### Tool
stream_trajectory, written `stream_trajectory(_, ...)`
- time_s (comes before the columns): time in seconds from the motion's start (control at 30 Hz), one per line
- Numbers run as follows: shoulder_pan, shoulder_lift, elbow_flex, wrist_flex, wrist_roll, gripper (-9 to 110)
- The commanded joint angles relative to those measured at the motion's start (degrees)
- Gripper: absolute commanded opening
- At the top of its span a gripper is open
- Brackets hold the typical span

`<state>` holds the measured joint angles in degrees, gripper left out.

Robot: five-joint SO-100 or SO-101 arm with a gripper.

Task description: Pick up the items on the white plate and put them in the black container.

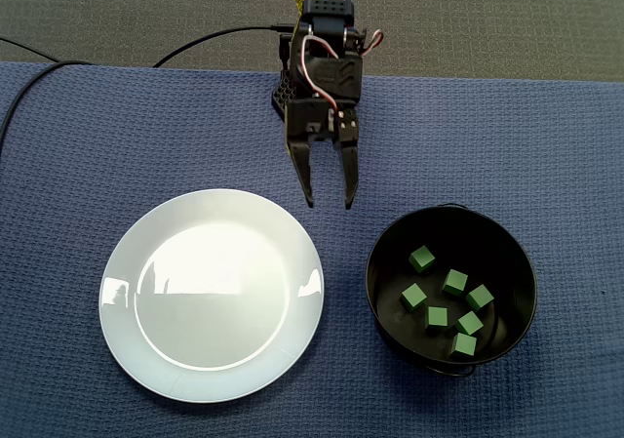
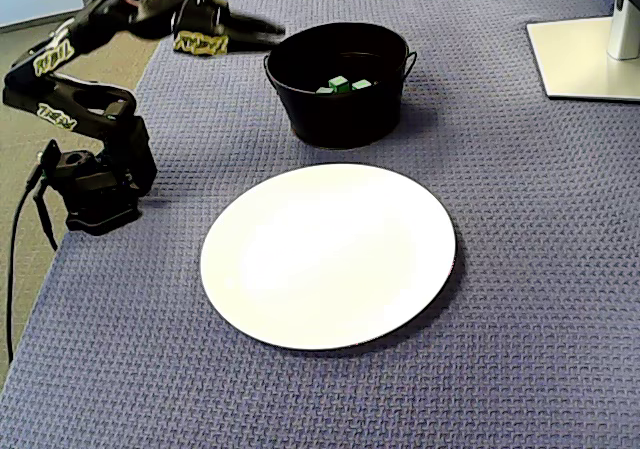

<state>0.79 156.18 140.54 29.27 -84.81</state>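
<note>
Our claw (image 1: 330,202) hangs parted, empty, upper centre. We count seven cubes (image 1: 437,317) in the bowl (image 1: 383,251) in a fixed view; in a fixed view its wall (image 2: 335,114) hides most.

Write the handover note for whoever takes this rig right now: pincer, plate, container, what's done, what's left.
Pincer: open, holding nothing, tips over the blue cloth just behind the gap between plate and container in the top-down fixed view.
White plate: bare, nothing on it in both fixed views.
Black container: seven green cubes lie inside.
Done: no items remain on the plate.
Left: nothing visible to pick; probably only park the arm.
</note>
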Motion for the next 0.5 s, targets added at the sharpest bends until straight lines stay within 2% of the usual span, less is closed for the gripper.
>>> stream_trajectory(0.0,-2.2,6.68,11.51,-2.99,-1.93,0)
stream_trajectory(0.27,-0.44,15.82,30.32,-8.44,-6.15,0)
stream_trajectory(0.47,3.08,18.72,31.03,0.18,-2.11,0)
